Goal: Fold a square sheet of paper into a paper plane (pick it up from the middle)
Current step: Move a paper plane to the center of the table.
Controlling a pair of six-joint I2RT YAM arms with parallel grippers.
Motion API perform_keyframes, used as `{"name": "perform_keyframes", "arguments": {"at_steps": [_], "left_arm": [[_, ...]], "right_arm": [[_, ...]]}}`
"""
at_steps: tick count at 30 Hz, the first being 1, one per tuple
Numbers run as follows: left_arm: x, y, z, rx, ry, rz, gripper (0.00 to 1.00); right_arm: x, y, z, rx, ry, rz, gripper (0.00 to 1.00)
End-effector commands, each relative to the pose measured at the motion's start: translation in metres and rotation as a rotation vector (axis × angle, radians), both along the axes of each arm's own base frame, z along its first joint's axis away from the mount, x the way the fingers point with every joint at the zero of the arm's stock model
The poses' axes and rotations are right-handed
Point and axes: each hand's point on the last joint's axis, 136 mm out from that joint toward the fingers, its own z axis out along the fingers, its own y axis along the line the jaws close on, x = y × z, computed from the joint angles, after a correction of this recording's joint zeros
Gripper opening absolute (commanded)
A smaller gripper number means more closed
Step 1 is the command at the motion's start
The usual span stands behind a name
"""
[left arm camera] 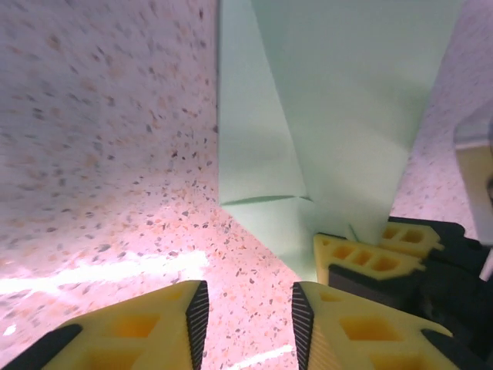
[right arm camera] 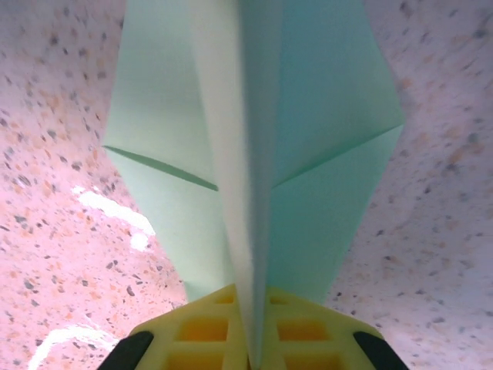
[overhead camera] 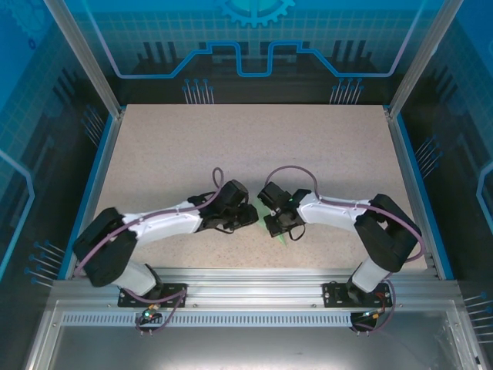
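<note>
Left tool (left arm camera: 248, 324): open. Its two yellow fingers stand apart with just speckled surface (left arm camera: 92, 139) showing between them, so it's gripping nothing.
Right tool (right arm camera: 250, 327): clamped shut on the paper plane (right arm camera: 323, 116). The raised centre fold runs straight in between its yellow fingers.
Paper plane: pale mint green and only partly folded. It sticks out ahead of the right tool, with a flap spreading to each side of the ridge and a slanted crease on each flap.
Plane vs left tool: ahead of it and off to its right, not touching its fingers.
Tools together: pretty much tip to tip, low over the surface. The right tool's fingers sit just ahead and to the right of the left tool's right finger.
Flaps on the surface or lifted: can't tell.
</note>
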Motion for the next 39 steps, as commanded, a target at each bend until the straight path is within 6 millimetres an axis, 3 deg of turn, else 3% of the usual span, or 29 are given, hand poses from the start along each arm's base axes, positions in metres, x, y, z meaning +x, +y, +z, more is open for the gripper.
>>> {"name": "perform_keyframes", "arguments": {"at_steps": [1,6,14,26,30,34,39], "left_arm": [[-0.003,0.035,0.006,0.098,-0.055,0.084,0.41],[-0.011,0.06,0.01,0.128,-0.087,0.135,0.47],[-0.019,0.065,0.003,0.125,-0.065,0.134,0.48],[-0.019,0.061,0.003,0.12,-0.061,0.121,0.48],[-0.018,0.061,0.002,0.123,-0.057,0.119,0.48],[-0.018,0.06,0.001,0.125,-0.049,0.118,0.48],[-0.018,0.06,-0.001,0.131,-0.043,0.119,0.47]], "right_arm": [[0.023,-0.008,0.027,0.017,-0.044,-0.118,0.09],[0.052,-0.009,0.02,0.073,0.019,-0.268,0.09],[0.076,0.0,-0.006,0.002,0.074,-0.334,0.16],[0.078,0.002,0.01,-0.054,0.039,-0.291,0.26],[0.076,0.003,0.002,-0.067,0.054,-0.289,0.23],[0.076,0.005,-0.007,-0.086,0.066,-0.277,0.11],[0.067,0.006,-0.035,-0.144,0.129,-0.25,0.07]]}}
